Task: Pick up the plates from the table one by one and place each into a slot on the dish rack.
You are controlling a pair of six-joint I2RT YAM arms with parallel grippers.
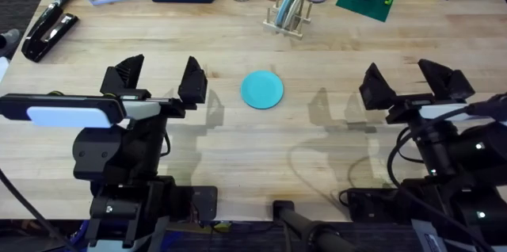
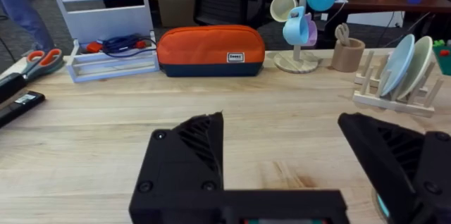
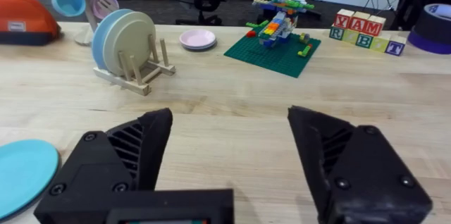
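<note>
At upper centre of the overhead view, the dish rack [image 1: 287, 16] holds two upright plates [image 1: 290, 1]. One turquoise plate [image 1: 262, 89] lies flat mid-table [image 1: 238, 149]. Left gripper [image 1: 155, 82] and right gripper [image 1: 412, 84] hover spread apart, holding nothing.

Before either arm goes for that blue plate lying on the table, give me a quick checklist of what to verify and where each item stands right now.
1. Left gripper open, holding nothing: ok.
2. Right gripper open, holding nothing: ok.
3. Blue plate lying flat on the table, nothing touching it: ok.
4. Dish rack upright, two plates already standing in it: ok.
5. Free slot left in the rack, front dowels bare: ok.
6. Which arm reaches the plate more easily: cannot tell.
</note>
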